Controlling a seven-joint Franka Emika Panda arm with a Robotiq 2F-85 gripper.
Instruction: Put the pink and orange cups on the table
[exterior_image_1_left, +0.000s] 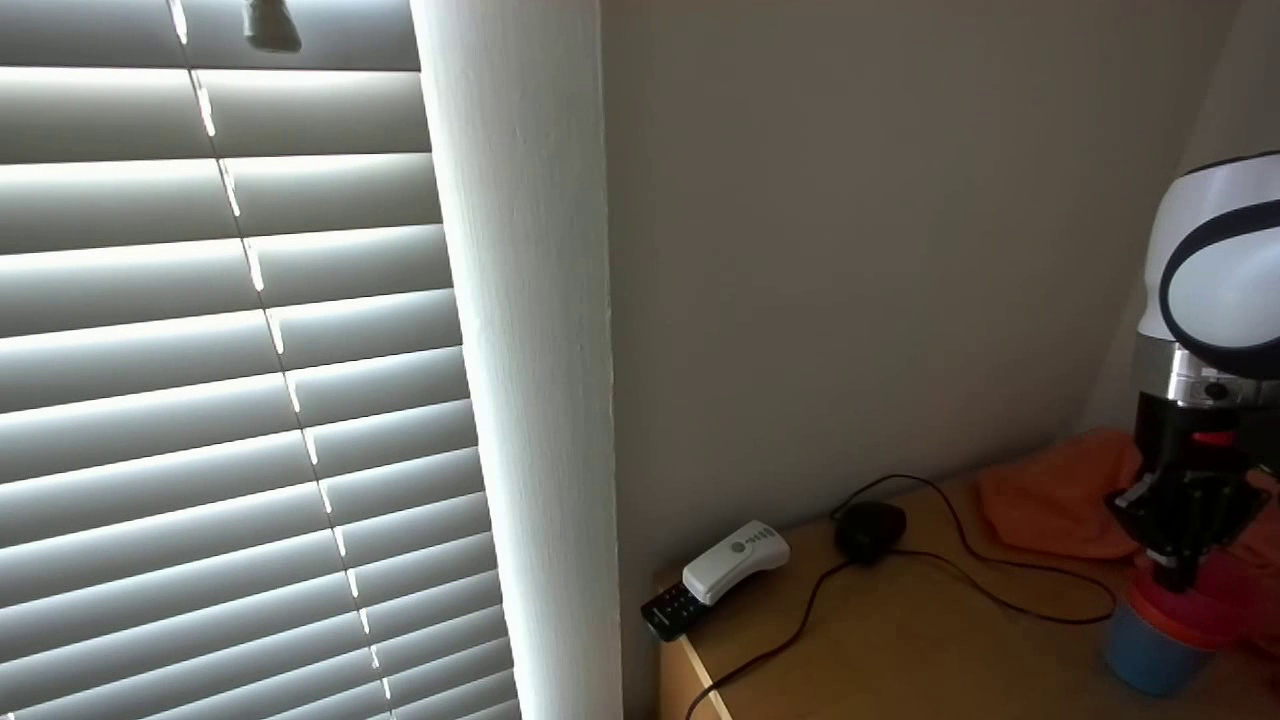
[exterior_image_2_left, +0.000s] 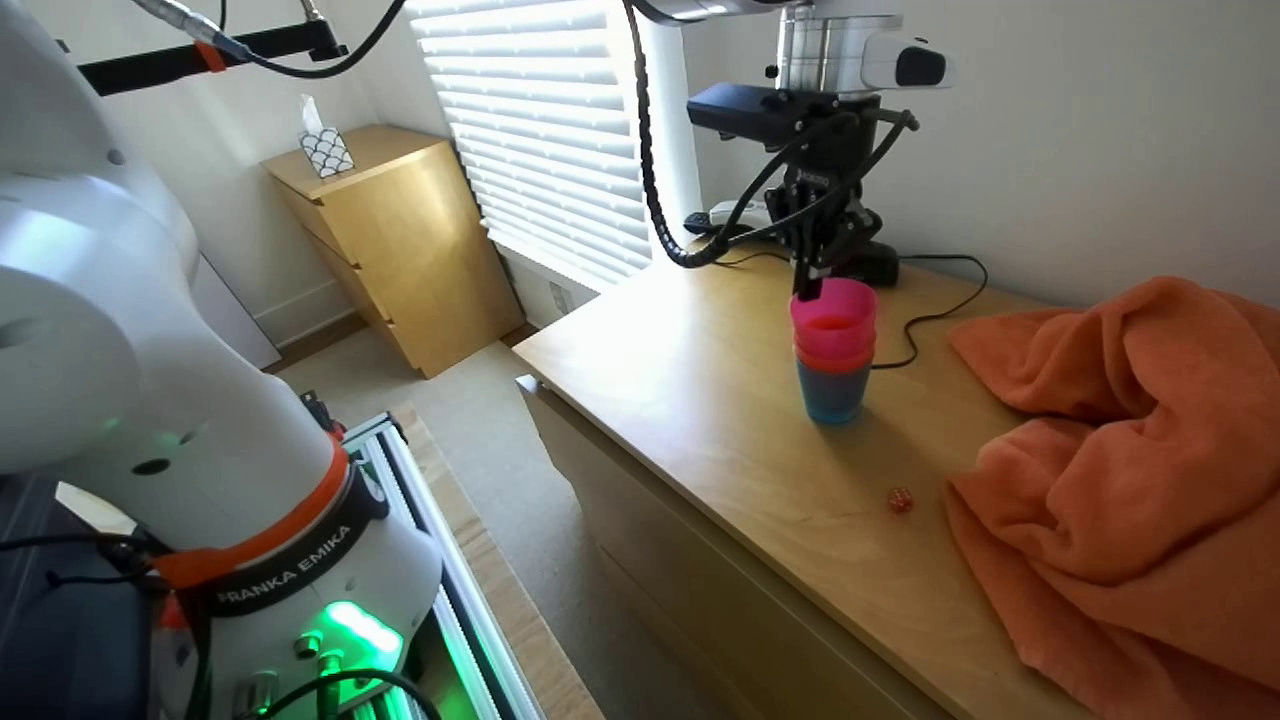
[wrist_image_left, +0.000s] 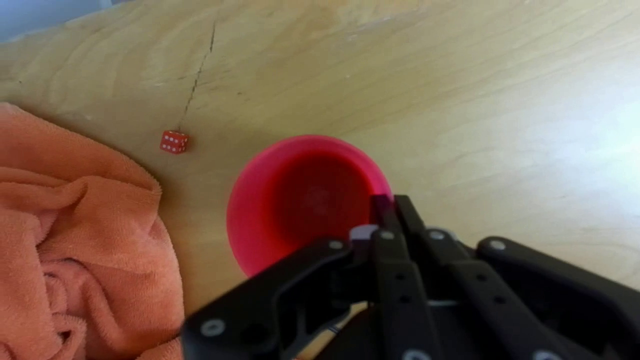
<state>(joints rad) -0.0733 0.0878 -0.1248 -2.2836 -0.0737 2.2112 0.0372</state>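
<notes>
The blue cup (exterior_image_2_left: 833, 396) stood upright on the tabletop (exterior_image_2_left: 680, 340), with the orange cup (exterior_image_2_left: 836, 364) nested in it and the pink cup (exterior_image_2_left: 833, 342) uppermost. Above the blue cup, the claw (wrist_image_left: 393, 200) was clamped on the pink cup's rim, apparently straddling the thin wall, which was poorly seen. A red die (exterior_image_2_left: 900, 500) and an orange cloth (exterior_image_2_left: 1130, 480) lay near, but apart from, the blue cup.
</notes>
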